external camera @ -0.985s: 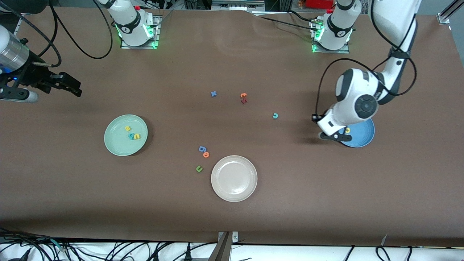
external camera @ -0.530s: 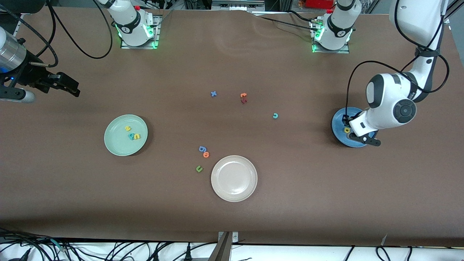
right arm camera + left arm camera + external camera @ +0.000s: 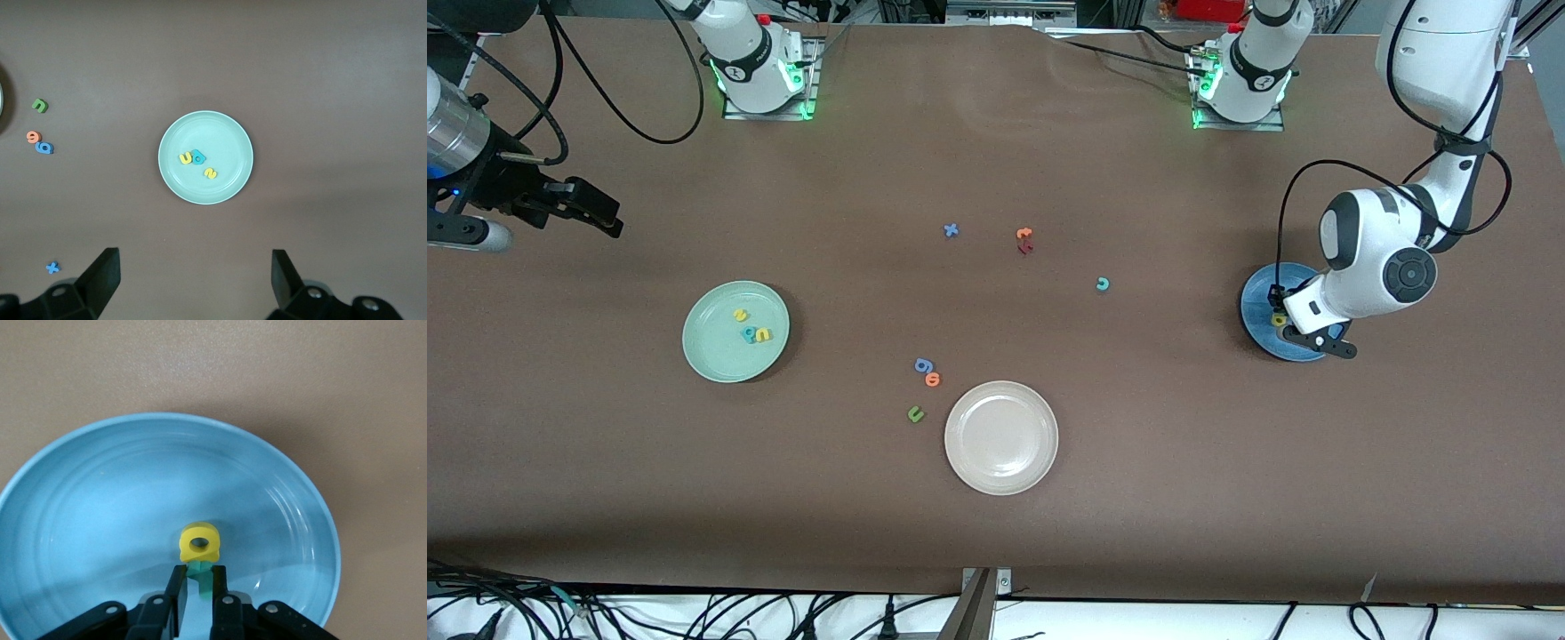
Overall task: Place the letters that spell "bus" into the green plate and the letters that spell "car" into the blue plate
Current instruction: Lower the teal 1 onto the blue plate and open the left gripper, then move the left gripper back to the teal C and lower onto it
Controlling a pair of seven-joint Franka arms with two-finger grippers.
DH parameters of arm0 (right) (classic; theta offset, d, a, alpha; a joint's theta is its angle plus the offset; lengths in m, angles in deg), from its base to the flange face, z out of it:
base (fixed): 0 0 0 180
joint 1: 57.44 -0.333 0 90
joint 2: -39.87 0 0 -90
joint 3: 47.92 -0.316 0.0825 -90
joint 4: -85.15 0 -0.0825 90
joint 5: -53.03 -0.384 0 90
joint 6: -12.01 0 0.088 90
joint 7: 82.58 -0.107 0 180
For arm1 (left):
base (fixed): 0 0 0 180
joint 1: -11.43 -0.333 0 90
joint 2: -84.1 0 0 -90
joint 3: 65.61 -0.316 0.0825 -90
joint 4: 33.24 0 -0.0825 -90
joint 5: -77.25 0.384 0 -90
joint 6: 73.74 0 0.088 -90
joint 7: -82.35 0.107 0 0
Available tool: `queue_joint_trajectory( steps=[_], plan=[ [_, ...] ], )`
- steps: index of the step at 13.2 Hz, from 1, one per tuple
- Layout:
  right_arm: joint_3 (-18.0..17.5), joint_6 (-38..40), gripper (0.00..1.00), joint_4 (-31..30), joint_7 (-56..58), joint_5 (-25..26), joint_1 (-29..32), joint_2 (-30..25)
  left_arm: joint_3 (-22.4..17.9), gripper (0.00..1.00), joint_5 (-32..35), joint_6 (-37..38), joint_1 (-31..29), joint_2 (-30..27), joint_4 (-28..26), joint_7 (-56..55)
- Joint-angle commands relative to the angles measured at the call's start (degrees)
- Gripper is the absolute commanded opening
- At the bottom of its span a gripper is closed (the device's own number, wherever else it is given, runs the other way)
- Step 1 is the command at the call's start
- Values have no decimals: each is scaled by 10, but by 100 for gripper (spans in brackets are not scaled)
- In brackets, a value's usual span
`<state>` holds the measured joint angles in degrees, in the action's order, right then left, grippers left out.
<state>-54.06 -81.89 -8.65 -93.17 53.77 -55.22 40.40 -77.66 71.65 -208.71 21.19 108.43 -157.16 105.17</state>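
Note:
The blue plate (image 3: 1258,307) (image 3: 133,487) lies at the left arm's end of the table. A yellow a (image 3: 1279,319) (image 3: 199,542) rests in it. My left gripper (image 3: 1282,322) (image 3: 198,572) is low over the plate, shut on a teal r (image 3: 202,577) that touches the yellow a. A teal c (image 3: 1103,284) lies on the bare table between the plates. The green plate (image 3: 711,351) (image 3: 227,133) holds a yellow s (image 3: 739,315), a teal b (image 3: 748,334) and a yellow u (image 3: 763,335). My right gripper (image 3: 596,213) (image 3: 195,267) waits open and empty, high over the right arm's end.
A beige plate (image 3: 1001,437) sits nearest the front camera. Beside it lie a blue g (image 3: 923,365), an orange letter (image 3: 933,380) and a green u (image 3: 915,413). Farther off are a blue x (image 3: 951,230), an orange letter (image 3: 1024,234) and a dark red one (image 3: 1025,248).
My left arm swung from beside the blue plate to over it and lowered the teal r next to the yellow a. The right arm has barely moved.

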Motion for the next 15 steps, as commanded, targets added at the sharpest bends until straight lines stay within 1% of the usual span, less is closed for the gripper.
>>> queue_joint_trajectory(
  steps=[1, 2, 3, 5, 8, 10, 11, 12, 13, 15],
  plan=[
    [-4, 1, 100, 3, 9, -10, 8, 1, 2, 92, 11, -2, -5, -3, 0, 11],
    [-3, 2, 100, 3, 9, -10, 8, 1, 2, 93, 11, 7, -4, -7, 4, 5],
    [-3, 2, 100, 3, 9, -8, 8, 1, 2, 99, 11, 31, -2, -20, 6, 1],
    [-3, 13, 100, 3, 8, -6, 8, 1, 7, 99, 2, 73, 7, -37, 21, -15],
    [-3, 18, 100, 3, 8, -7, 8, 0, 16, 99, 1, 108, 53, -60, 25, -110],
    [-3, 18, 100, 3, 8, -7, 8, 1, 50, 99, 0, 109, 71, -61, 25, -206],
    [-3, 18, 100, 3, 8, -7, 8, 1, 70, 99, -14, 105, 83, -59, 25, -249],
    [-3, 19, 100, 3, 8, -9, 8, 0, 89, 99, -43, 100, 94, -55, 26, -282],
    [-3, 19, 100, 3, 8, -9, 8, 0, 103, 99, -62, 82, 103, -54, 26, -311],
    [-3, 19, 100, 3, 8, -9, 8, 0, 131, 98, -61, 33, 120, -40, 26, -356]
  ],
)
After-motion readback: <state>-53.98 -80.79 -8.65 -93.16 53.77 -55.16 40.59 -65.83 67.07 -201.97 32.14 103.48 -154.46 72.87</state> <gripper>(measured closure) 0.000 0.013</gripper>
